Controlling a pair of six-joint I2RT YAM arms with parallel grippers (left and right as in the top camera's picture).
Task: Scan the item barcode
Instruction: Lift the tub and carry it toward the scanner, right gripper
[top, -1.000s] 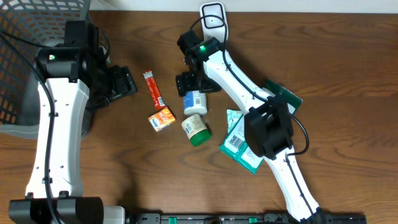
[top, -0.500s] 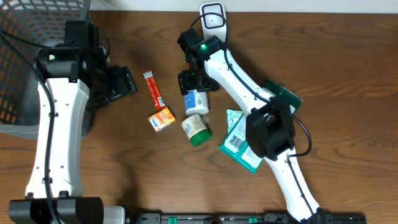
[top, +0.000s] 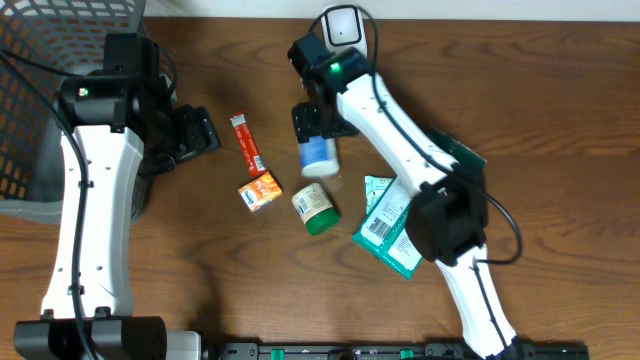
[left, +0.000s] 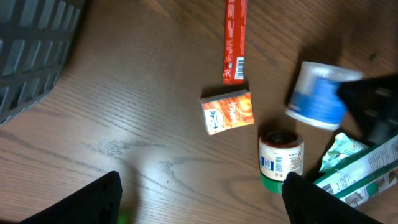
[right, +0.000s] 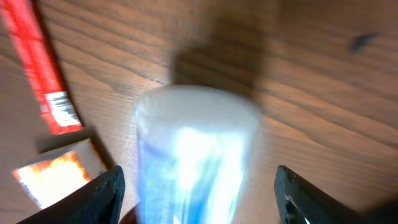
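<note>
left end effector (top: 200, 130): parked at 9 o'clock by the basket (top: 40, 110), fingers spread wide, nothing in them
snacks: red stick (top: 246, 144) and orange box (top: 260, 191) lying just left of centre on the worktop (top: 560, 120)
white-and-blue bottle (top: 318, 155): dead centre – looks raised, right end effector (top: 320, 125) holds it by the sides
scanner (top: 343, 24): 12 o'clock, just past the bottle
step: pickup looks done – next I'd guess carry it up and turn the barcode to the scanner
</note>
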